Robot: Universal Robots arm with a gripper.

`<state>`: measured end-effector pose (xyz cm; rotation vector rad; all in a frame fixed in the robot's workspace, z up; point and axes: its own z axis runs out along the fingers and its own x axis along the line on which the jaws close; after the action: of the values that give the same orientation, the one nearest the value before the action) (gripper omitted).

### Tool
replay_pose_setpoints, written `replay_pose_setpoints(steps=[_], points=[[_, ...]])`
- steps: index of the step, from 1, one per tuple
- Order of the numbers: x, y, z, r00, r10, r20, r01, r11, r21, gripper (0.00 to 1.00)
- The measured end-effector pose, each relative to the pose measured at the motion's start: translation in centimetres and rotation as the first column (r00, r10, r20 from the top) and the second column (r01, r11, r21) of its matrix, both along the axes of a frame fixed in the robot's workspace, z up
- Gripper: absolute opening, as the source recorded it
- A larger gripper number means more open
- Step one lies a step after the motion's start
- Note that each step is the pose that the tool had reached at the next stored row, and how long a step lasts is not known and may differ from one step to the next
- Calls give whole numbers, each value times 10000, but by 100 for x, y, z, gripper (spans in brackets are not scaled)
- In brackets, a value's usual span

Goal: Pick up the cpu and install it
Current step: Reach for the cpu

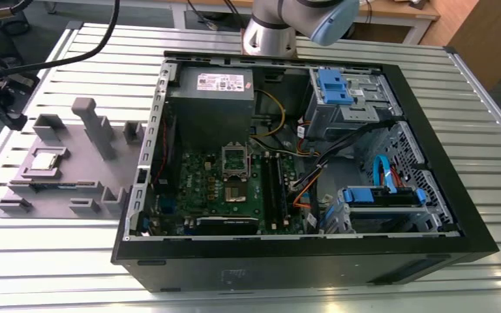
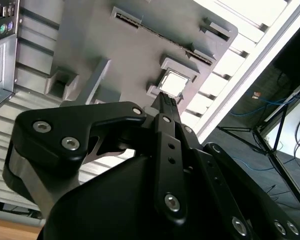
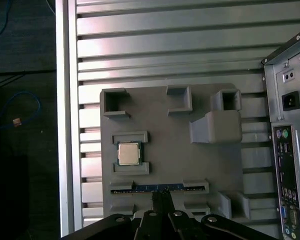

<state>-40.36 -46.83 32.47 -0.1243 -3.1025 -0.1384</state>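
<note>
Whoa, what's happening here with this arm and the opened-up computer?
A robot arm is working on fitting a cpu into the open computer case. The cpu lies in its seat on the grey fixture beside the case, not yet picked up. The gripper hovers above the fixture near the cpu, its fingers shut and holding nothing.

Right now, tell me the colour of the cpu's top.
Pale silver-grey; the cpu shows best in the first wrist view.
</note>
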Motion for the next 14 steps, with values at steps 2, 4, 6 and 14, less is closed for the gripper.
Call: replay_pose_setpoints(steps=[2,4,6,14], points=[[-13,8,-36,10000,0,0,0,10000,-39,10],[-23,18,-73,10000,-1,0,1,10000,-67,10],[-28,24,-108,10000,-1,-2,1,10000,-98,10],[-28,30,-241,10000,52,-9,-52,9998,-198,10]])
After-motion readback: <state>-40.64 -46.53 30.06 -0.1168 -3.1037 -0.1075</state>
